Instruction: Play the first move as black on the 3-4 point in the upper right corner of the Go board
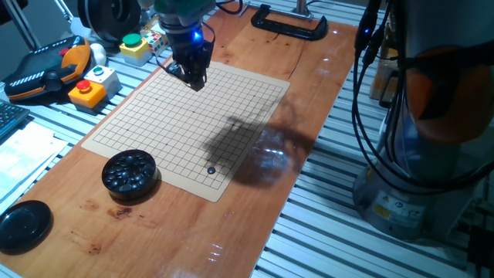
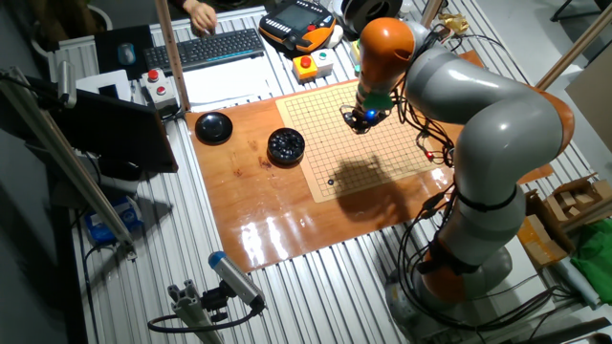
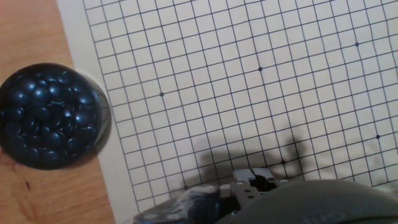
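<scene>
The gripper (image 1: 192,76) hangs above the far part of the board (image 1: 185,127); its fingers are together, with nothing between them. One black stone (image 1: 211,171) lies on the board near its front corner, well apart from the gripper, at about 5 o'clock from the board's centre in the fixed view. The bowl (image 1: 130,173) of stones sits on the table (image 1: 231,224) just beside the board's front-left edge. The lid (image 1: 23,225) lies at 8 o'clock from the bowl. In the hand view the bowl (image 3: 50,116) sits at 9 o'clock.
</scene>
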### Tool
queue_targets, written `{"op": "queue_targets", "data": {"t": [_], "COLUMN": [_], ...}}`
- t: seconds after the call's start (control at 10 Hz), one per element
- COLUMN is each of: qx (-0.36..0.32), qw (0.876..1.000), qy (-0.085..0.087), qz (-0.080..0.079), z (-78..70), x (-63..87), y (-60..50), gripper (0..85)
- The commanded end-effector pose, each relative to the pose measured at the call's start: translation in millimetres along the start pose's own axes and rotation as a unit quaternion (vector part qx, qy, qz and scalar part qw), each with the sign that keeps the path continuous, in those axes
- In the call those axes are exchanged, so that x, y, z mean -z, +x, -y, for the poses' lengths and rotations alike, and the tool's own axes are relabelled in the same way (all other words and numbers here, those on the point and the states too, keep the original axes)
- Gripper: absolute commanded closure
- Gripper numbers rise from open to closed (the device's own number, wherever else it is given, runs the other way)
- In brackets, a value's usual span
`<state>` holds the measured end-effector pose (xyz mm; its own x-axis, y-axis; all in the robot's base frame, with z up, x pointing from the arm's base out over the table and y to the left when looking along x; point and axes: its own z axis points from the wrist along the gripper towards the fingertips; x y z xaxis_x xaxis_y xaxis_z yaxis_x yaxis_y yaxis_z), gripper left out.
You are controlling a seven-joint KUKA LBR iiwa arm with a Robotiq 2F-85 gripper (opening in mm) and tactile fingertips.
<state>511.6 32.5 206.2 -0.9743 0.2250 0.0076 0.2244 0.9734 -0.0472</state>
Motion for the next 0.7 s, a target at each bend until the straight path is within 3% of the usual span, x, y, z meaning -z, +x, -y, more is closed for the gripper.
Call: {"op": "queue_targets", "data": {"t": [0.0, 0.6], "qx": [0.000, 0.004], "qw": [1.000, 1.000], "qy": [0.002, 0.000], "qz": [0.000, 0.002], "z": [0.0, 7.0], "x": [0.1, -4.0], "y": [0.0, -2.1], "gripper": [84.3, 84.3]}}
